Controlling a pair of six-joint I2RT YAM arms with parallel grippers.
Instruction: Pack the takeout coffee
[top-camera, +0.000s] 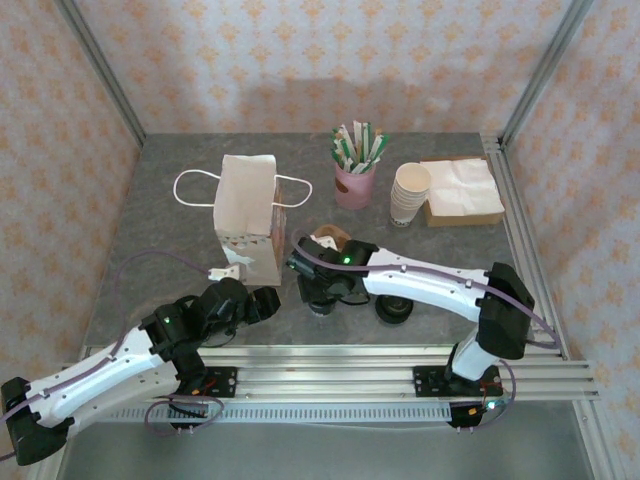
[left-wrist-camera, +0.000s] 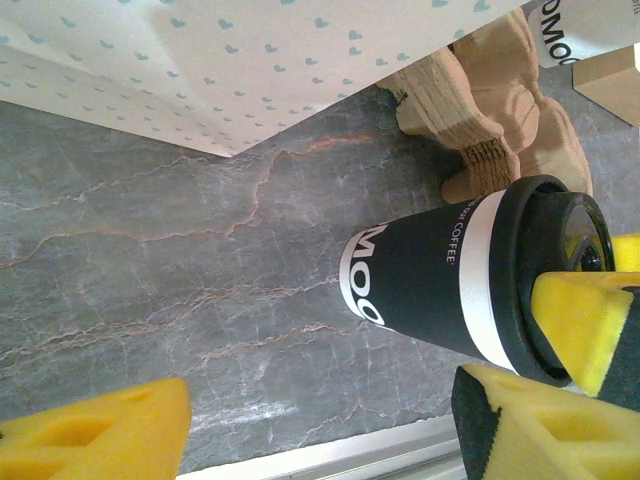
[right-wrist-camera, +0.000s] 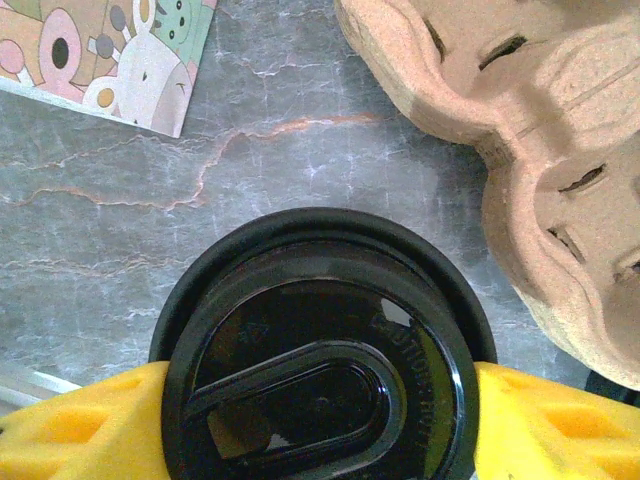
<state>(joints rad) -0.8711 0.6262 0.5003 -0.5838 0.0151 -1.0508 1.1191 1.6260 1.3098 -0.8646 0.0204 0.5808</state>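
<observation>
One takeout coffee (right-wrist-camera: 320, 360), a dark cup under a black domed lid, stands just right of the paper bag (top-camera: 248, 215). My right gripper (top-camera: 322, 290) is over it, shut on the lid rim, with a yellow pad pressed on each side. From the left wrist the same cup (left-wrist-camera: 440, 280) shows its white band and lettering. My left gripper (left-wrist-camera: 320, 440) is open near the table's front edge, left of that cup and apart from it. The second takeout coffee (top-camera: 393, 311) stands on the table under my right forearm.
The brown pulp cup carrier (top-camera: 330, 240) lies just behind the gripped cup, beside the bag. At the back right are a pink pot of sticks (top-camera: 355, 180), a stack of white paper cups (top-camera: 410, 193) and a tray of napkins (top-camera: 462, 190).
</observation>
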